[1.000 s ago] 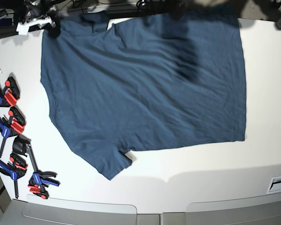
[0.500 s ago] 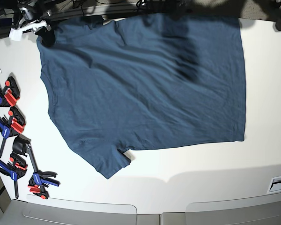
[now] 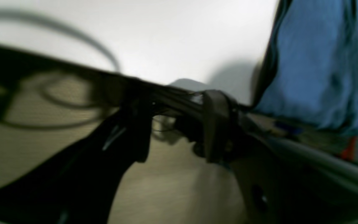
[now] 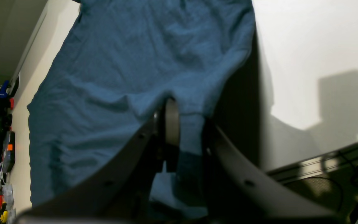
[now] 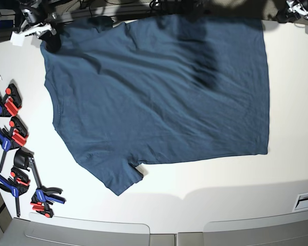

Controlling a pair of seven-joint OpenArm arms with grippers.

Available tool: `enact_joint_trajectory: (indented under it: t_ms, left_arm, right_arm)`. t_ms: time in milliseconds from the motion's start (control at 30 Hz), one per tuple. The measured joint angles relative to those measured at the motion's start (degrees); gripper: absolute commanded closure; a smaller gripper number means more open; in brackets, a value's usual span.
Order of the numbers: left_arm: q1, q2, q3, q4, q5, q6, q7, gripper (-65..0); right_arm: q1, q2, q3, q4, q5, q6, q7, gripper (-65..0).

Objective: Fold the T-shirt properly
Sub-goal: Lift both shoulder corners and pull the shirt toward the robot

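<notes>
Right gripper (image 4: 183, 130) at six o'clock, jaws pinched on a fold of the shirt (image 4: 120, 77). Blue cloth runs up toward twelve, wrinkled. White table (image 4: 306, 40) at two o'clock, clamps (image 4: 0, 124) lined up at nine.

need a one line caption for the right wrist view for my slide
Right hand shut on a pinch of the navy T-shirt, which stretches away across the white table.
</notes>
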Motion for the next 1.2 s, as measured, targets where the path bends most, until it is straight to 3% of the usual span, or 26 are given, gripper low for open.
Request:
enact_joint_trajectory:
  t_ms: [67, 233, 467, 767, 1133, 1200]
  left_arm:
    - [0.1, -0.1, 1.7, 0.0, 1.4, -0.1, -2.3, -26.9]
    - [-0.5, 0.0, 2.5, 0.7, 1.6, -0.3, -0.4, -26.9]
    - [0.3, 0.6, 3.0, 8.6, -3.0, 1.2, 9.6, -26.9]
    - [6.7, 0.7, 3.1, 17.1, -3.4, 1.1, 9.6, -26.7]
    - [6.1, 0.6, 3.1, 20.1, -2.6, 1.1, 5.3, -26.6]
    - [4.5, 0.6, 3.1, 20.1, 1.0, 1.1, 4.7, -26.6]
  right_arm:
    - [0.0, 0.0, 0.0, 0.0, 0.0, 0.0, 0.0, 0.0]
    - [0.0, 0.0, 0.0, 0.0, 0.0, 0.0, 0.0, 0.0]
    - [0.0, 0.0, 0.0, 0.0, -1.3, 0.0, 0.0, 0.0]
    - [0.0, 0.0, 0.0, 0.0, -1.3, 0.0, 0.0, 0.0]
    - [0.0, 0.0, 0.0, 0.0, -1.3, 0.0, 0.0, 0.0]
    - [0.0, 0.0, 0.0, 0.0, -1.3, 0.0, 0.0, 0.0]
